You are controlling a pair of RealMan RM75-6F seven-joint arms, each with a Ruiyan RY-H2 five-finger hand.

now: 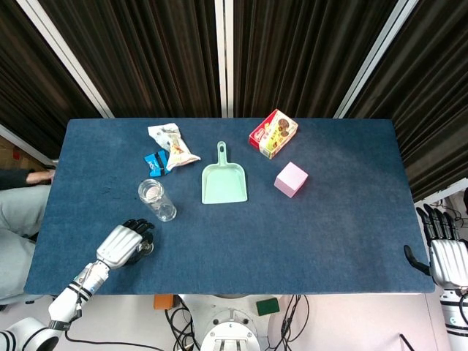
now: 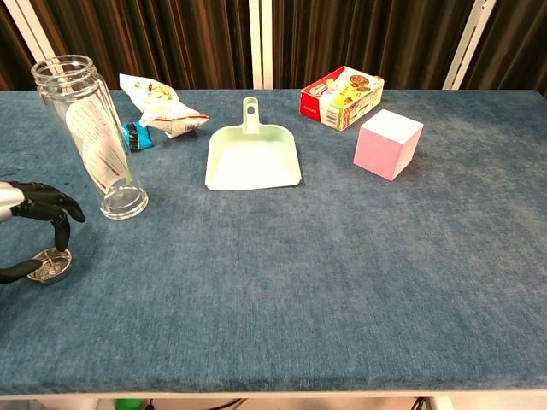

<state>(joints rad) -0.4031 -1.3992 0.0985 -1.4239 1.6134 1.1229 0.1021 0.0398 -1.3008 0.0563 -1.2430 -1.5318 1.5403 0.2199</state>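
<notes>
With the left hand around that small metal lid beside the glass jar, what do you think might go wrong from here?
1. The left hand appears to pinch the small round metal lid only at its rim with its fingers; the lid might slip back onto the blue table.
2. The tall clear glass jar stands open right beside the hand; a sideways sweep could topple it towards the snack packet.

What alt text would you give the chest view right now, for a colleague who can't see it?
The left hand pinches a small metal lid on the blue table, beside an open clear bottle. Farther back lie a green dustpan, pink cube, snack bag and biscuit box.
</notes>
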